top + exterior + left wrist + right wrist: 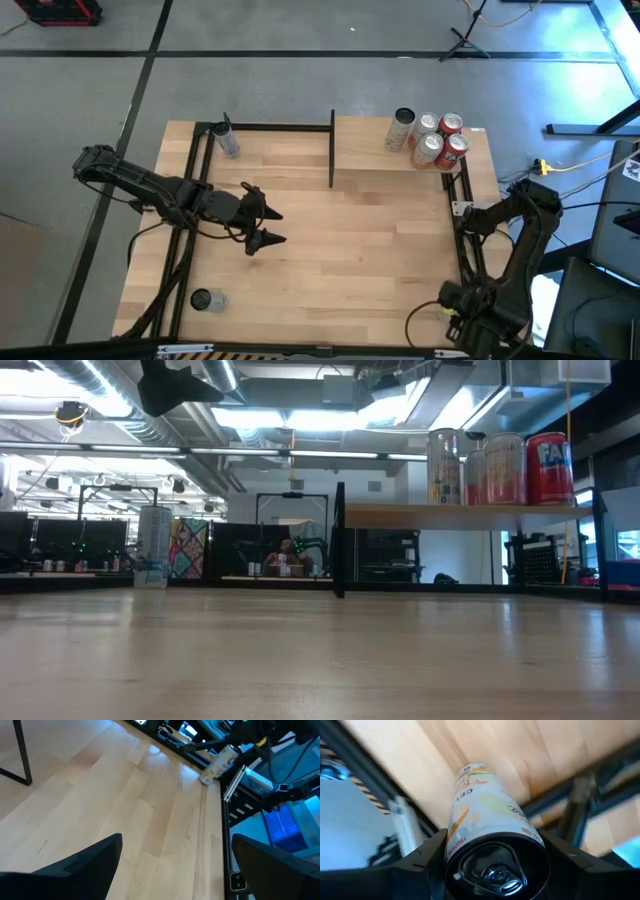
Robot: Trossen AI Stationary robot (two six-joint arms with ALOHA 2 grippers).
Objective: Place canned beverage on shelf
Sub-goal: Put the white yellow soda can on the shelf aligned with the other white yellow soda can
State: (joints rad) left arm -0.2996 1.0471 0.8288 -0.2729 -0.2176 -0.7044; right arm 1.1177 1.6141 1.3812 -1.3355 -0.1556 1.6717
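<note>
A pale slim canned beverage [487, 820] with orange print hangs upright just above the table's near right corner [219, 762]; in the high view the arm hides it. My right gripper [492, 840] points down over it, one finger on each side of its top end. The shelf [385, 165], a pale board on black posts at the far right, carries several cans [440, 138] and shows raised in the low view [400, 513]. My left gripper [268, 226] hangs open over the table's left middle, holding nothing. My right gripper has the can's upper wall, just under the rim [451, 851], between its two fingers [422, 865], one on each side. The fingers come from above, pointing down along the can. The can hangs upright with its base just off the table.
A can [228, 140] stands at the table's far left, another [205, 300] at the near left. A black post [331, 150] marks the shelf's left end. Black frame rails [462, 250] run along the table's right edge. The table's middle is bare wood.
</note>
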